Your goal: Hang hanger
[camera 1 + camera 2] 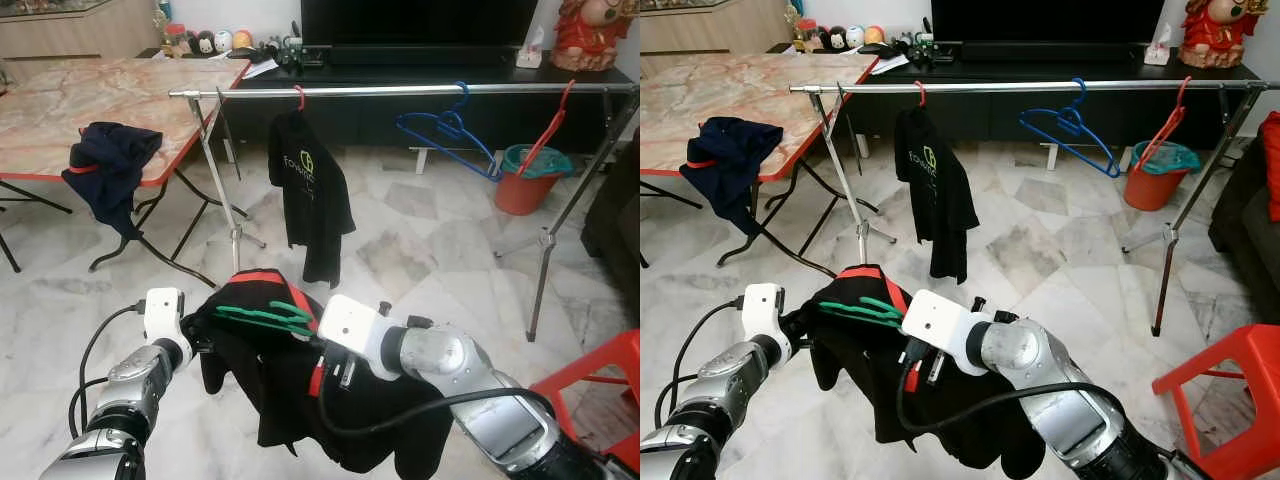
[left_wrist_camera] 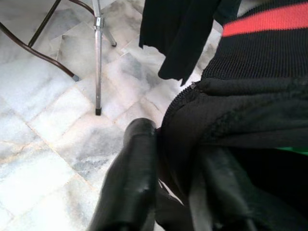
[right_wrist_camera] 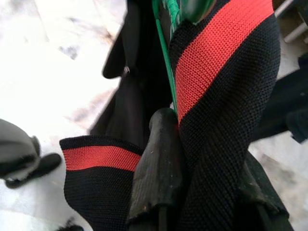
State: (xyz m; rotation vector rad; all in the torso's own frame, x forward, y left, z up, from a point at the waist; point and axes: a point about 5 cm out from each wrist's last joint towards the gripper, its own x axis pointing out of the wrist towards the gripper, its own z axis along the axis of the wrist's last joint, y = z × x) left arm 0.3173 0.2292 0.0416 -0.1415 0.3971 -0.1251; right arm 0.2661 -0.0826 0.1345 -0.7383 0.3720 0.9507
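Carrying step: the left claw (image 1: 205,343) and right claw (image 1: 300,322), both clamped on the black jacket (image 1: 300,400) draped over the green hanger (image 1: 262,318), hold it low. Next, lift toward 12 o'clock and hook the clothes rail (image 1: 400,90).

Rail (image 1: 400,90) ahead; table (image 1: 90,100) left; stool (image 1: 600,385) right.

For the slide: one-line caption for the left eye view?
Both grippers hold a black jacket on a green hanger before the clothes rail.
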